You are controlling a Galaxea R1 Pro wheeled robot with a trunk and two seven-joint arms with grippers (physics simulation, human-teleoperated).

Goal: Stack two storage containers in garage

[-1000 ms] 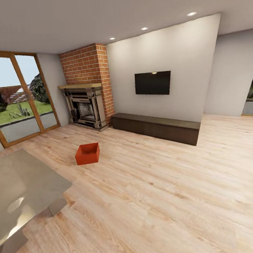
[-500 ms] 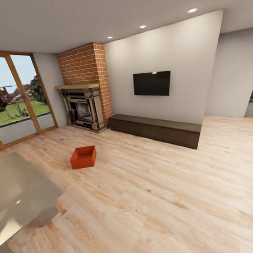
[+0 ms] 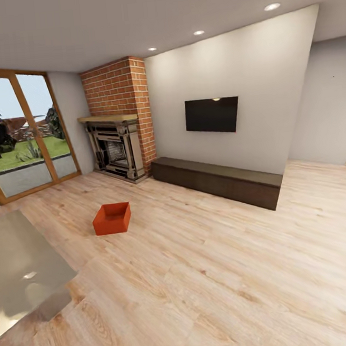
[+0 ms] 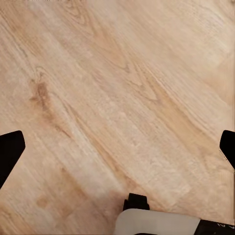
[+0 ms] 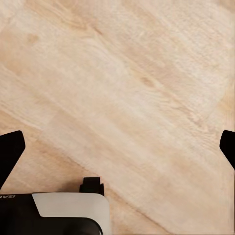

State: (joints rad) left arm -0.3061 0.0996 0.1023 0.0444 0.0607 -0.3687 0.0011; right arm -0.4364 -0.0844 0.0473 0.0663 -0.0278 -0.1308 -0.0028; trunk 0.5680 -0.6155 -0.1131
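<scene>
Here, each wrist view shows a pair of black fingertips at opposite edges of the frame: the left gripper (image 4: 117, 149) and the right gripper (image 5: 117, 149) both stand with jaws spread wide and nothing between them, over light wood plank flooring (image 3: 214, 275) with visible grain, knots and long board seams. A white and black housing of each arm sits at the frame edge; a few small letters on the housings are too cropped to read. In the head view one red-orange storage container (image 3: 112, 218) rests upright on the planks, open at the top, rectangular with plain tapered walls, well apart from everything else, in front of the fireplace and ahead of the robot toward its left. One grey low table (image 3: 23, 267) with a glossy, reflective top occupies the near left corner. One red-brick chimney column (image 3: 117, 88) rises above one dark fireplace (image 3: 114, 151) with a wooden mantel. One flat black screen (image 3: 212, 115) hangs on the plain pale wall above one long, low dark brown bench (image 3: 219, 181). Wood-framed glass doors (image 3: 24, 137) at the left show grass and trees outside. Three round recessed lights (image 3: 198, 33) are set in the white ceiling.
</scene>
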